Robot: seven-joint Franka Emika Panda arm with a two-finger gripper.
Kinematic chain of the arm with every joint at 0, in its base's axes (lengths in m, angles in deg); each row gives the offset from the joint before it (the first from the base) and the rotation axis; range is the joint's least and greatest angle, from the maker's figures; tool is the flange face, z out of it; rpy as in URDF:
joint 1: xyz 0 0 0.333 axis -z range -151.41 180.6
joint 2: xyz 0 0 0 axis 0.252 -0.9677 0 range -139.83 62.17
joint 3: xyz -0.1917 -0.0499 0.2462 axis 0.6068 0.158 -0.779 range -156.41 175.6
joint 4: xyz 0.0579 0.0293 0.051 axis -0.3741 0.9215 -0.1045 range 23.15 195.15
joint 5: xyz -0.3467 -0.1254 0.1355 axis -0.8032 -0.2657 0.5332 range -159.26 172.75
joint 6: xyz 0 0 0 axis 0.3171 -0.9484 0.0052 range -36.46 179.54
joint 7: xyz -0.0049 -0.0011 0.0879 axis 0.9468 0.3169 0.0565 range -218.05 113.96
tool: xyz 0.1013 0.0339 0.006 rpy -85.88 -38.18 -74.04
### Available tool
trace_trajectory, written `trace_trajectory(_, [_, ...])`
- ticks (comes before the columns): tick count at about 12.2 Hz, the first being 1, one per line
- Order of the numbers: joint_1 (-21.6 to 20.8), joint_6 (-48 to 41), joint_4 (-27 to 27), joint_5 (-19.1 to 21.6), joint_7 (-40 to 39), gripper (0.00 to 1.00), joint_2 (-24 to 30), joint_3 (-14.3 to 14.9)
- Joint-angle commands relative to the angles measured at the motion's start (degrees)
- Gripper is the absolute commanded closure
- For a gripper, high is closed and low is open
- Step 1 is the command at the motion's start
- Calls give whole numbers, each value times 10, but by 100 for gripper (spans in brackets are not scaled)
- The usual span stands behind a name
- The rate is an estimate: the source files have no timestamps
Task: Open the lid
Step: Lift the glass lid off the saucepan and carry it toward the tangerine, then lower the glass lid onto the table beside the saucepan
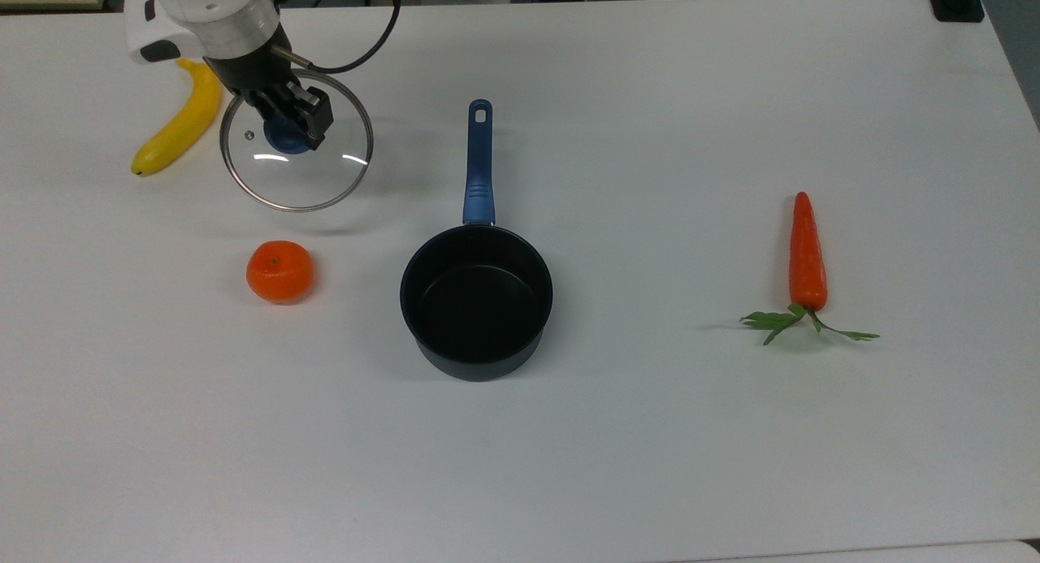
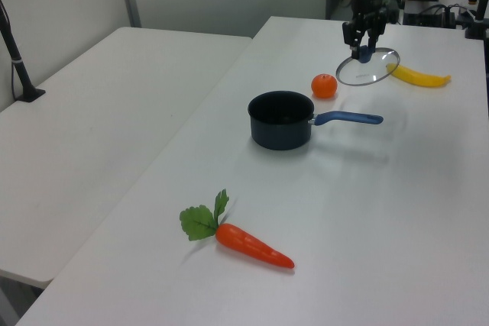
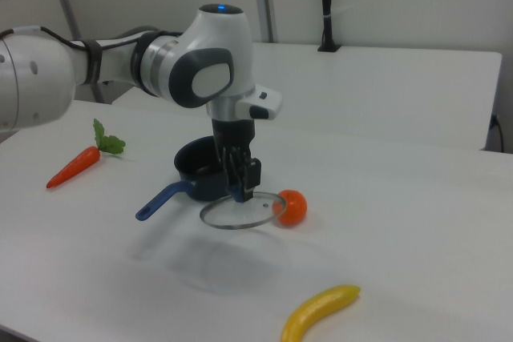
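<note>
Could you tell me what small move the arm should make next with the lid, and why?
Probably lower it straight down. The gripper holds the lid by its blue knob above bare table, between the banana and the orange, well away from the open saucepan.

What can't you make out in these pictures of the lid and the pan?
- The lid's knob: mostly covered by the gripper in the top view.
- Any print on the lid glass: too small in all three views.
- The pan's inside: hidden by its near wall and the gripper in the right view.
- The banana's upper end: behind the arm in the top view.
- The arm's base: cut off by every frame edge.
</note>
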Motion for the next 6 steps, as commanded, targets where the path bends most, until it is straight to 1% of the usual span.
trace_trajectory(1, [-3,38,58,13,-27,42,28,1])
trace_trajectory(3, [-2,60,64,23,-27,41,28,1])
trace_trajectory(4, [-2,74,78,28,-27,41,31,1])
trace_trajectory(5, [-2,106,102,28,-27,41,42,1])
trace_trajectory(6, [0,160,143,32,-27,41,60,0])
